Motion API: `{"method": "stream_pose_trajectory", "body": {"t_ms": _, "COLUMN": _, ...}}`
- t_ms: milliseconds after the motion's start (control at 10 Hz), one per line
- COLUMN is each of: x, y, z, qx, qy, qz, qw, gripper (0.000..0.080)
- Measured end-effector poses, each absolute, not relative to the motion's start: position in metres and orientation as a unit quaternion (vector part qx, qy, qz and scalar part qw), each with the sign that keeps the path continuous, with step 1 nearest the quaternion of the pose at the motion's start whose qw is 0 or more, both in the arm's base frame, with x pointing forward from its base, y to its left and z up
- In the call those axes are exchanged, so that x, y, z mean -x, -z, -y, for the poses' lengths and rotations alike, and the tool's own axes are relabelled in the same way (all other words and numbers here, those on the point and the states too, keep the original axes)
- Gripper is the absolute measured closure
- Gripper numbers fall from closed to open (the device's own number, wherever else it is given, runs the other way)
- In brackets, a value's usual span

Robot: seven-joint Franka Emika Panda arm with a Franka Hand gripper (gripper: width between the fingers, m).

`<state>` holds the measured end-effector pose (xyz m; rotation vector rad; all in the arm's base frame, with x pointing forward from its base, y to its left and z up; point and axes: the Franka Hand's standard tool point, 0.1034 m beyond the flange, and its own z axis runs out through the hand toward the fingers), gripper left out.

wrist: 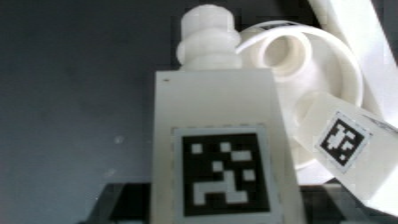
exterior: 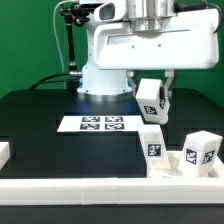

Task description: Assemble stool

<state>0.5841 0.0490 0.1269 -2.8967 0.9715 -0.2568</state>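
Just black-and-white square tags [wrist: 222, 170] on the leg [wrist: 210, 105] within the gripper [exterior: 152, 108].

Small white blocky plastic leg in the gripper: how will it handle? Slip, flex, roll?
Small white blocky plastic stool leg looks solid and moulded, so it is probably stiff and light. Its smooth faces could let it pivot in the two-finger gripper, where it hangs tilted. With flat sides, it is unlikely to roll if set down.

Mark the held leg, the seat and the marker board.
held leg [exterior: 150, 98], exterior view, on its tagged face.
seat [wrist: 285, 50], wrist view, on its curved rim.
marker board [exterior: 100, 123], exterior view, on the middle of the board, among its tags.
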Motion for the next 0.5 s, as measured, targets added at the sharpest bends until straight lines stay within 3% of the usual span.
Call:
{"method": "stream_pose_trajectory", "body": {"t_ms": 300, "x": -0.581, "y": -0.123, "z": -0.064, "qx": 0.950, "qy": 0.100, "qz": -0.294, "qw": 0.036, "gripper": 0.0462}}
{"method": "stream_pose_trajectory", "body": {"t_ms": 500, "x": -0.576, "y": -0.119, "z": -0.090, "qx": 0.970, "qy": 0.103, "qz": -0.219, "qw": 0.010, "gripper": 0.0462}}
